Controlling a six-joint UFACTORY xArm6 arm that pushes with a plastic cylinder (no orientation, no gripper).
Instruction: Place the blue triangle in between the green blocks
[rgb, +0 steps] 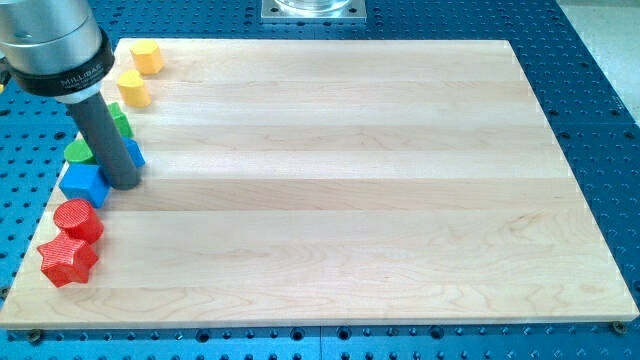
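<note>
Mostly left edge: all the small plastic blocks crowd the pale wooden board's (350, 180) left side.
Tip: my tip (124, 185) is a bare dark rod with no jaws, so nothing is gripped; it can only push.
Blue triangle: a blue piece (134, 153), probably the triangle, touches my tip's right side, largely hidden.
Green blocks: one (120, 120) above the tip, one (78, 152) to its left, leaving a gap behind the rod.
Blue cube: (84, 184) just left of the tip.
Writing: "MILLIBAR" on the metal collar (55, 60).

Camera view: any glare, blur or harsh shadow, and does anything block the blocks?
Camera view: even, soft light, sharp focus, only a mild sheen on the wooden board; no harsh shadows. The rod, my tip, covers most of a blue block and parts of the green blocks behind it.
</note>
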